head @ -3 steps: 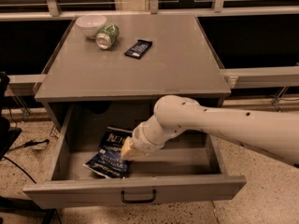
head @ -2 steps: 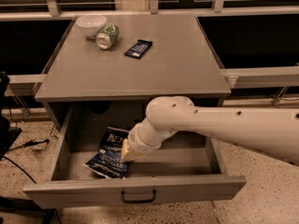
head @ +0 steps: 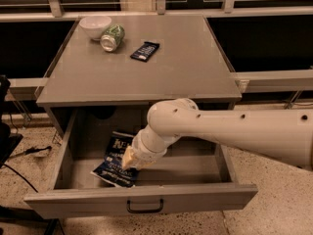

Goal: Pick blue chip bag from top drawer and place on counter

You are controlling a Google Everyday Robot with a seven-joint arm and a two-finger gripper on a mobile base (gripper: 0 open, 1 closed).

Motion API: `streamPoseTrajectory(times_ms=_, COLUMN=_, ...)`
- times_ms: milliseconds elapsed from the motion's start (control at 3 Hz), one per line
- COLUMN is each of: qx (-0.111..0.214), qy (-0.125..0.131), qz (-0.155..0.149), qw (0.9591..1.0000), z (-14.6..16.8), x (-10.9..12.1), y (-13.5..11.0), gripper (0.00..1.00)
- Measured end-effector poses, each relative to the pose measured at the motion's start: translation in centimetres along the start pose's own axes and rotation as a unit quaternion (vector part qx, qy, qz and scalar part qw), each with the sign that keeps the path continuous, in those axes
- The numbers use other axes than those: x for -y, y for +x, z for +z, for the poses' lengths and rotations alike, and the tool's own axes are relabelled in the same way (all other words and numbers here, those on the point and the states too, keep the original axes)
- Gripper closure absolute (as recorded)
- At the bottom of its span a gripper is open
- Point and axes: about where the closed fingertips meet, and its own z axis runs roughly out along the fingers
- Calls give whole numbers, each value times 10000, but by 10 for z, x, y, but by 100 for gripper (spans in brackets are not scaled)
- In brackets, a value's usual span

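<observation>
The claw (head: 130,159) is down at the right edge of the blue chip bag (head: 112,161) — the bag's long axis runs back-to-front in the top drawer (head: 195,198) — grip state: cannot tell.

Dim warm light from above; gripper (head: 129,160) in shadowed drawer (head: 195,169); counter (head: 166,77) evenly lit.

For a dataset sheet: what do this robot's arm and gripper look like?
The arm is a thick, smooth off-white tube with a rounded joint and small dark dots along its side. A ringed white wrist leads to the pale yellowish gripper, down in the top drawer at the blue chip bag. No cables show.
</observation>
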Motion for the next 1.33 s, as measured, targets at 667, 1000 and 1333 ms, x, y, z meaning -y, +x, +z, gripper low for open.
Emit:
streamPoseTrajectory(times_ms=667, qx=55, qy=241, qz=226, qw=9994, z=-6, x=0, y=3, gripper=7)
streamPoseTrajectory(times_ms=1000, qx=55, qy=241, qz=226, qw=9994, z=-7, x=0, y=3, gripper=0)
streamPoseTrajectory(times_ms=1333, qx=57, qy=74, qz=184, qw=9998, z=-5, x=0, y=3, gripper=1)
